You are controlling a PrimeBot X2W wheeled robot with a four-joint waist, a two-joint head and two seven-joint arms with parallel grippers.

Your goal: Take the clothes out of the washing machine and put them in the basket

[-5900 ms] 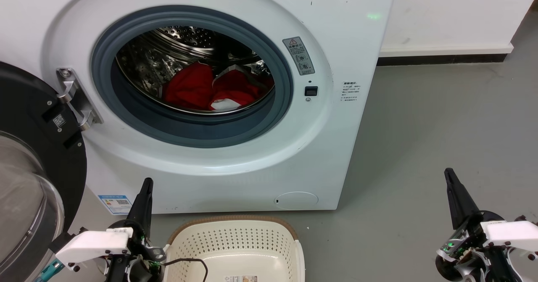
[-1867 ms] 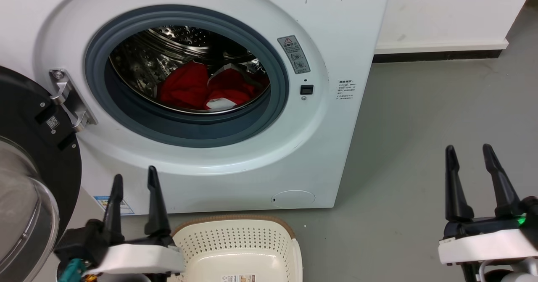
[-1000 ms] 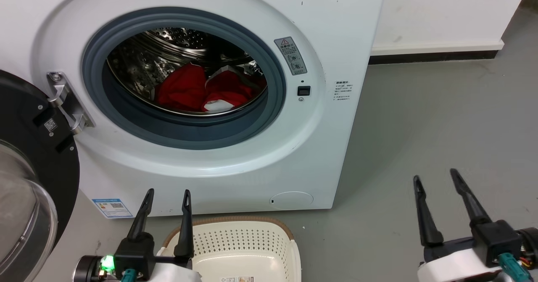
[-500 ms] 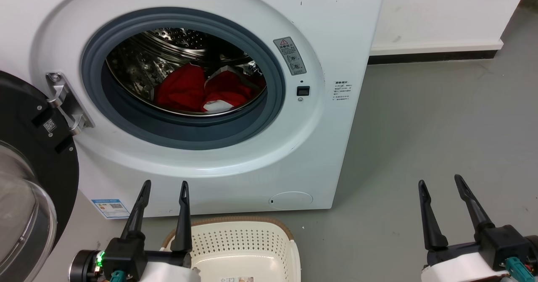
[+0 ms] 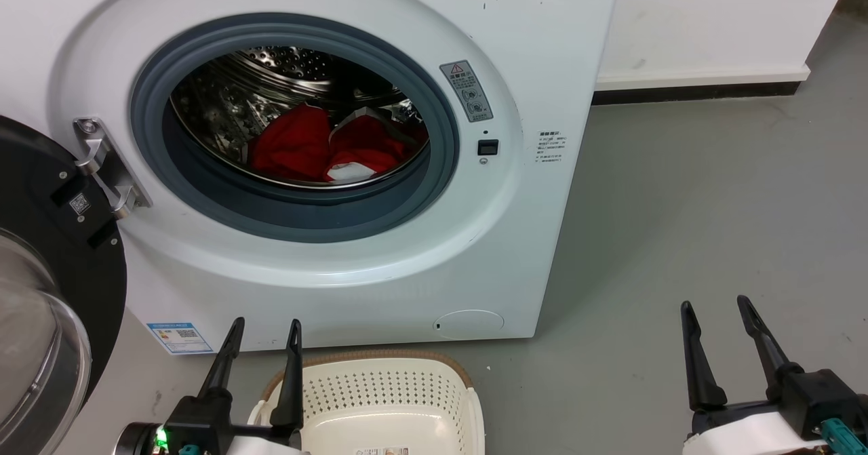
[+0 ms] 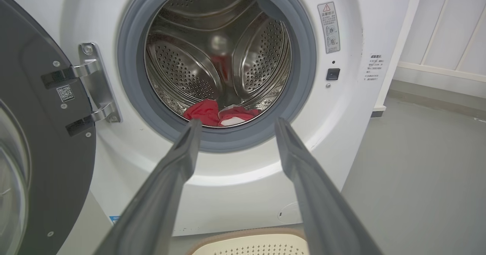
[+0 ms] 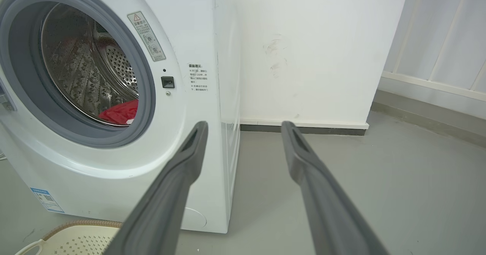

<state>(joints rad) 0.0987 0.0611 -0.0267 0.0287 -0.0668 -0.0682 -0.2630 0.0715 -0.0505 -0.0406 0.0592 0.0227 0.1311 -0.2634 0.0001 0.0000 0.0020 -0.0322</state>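
The red clothes (image 5: 319,146) with a white patch lie low in the steel drum of the white washing machine (image 5: 515,251), whose porthole stands uncovered. The clothes (image 6: 220,115) also peek over the grey rim in the left wrist view, and a red bit of the clothes (image 7: 117,115) is visible in the right wrist view. The cream basket (image 5: 386,390) sits on the floor just before the machine. My left gripper (image 5: 266,325) is open beside the basket's left rim, holding nothing. My right gripper (image 5: 715,304) is open over bare floor at the lower right, empty.
The machine's black-framed glass door (image 5: 41,292) swings out at the far left, close to my left arm. Grey floor (image 5: 712,190) stretches right of the machine to a white wall (image 5: 712,21) with a dark skirting.
Both grippers have sunk slightly toward the bottom of the head view over the last second, still open. The clothes and basket have not moved.
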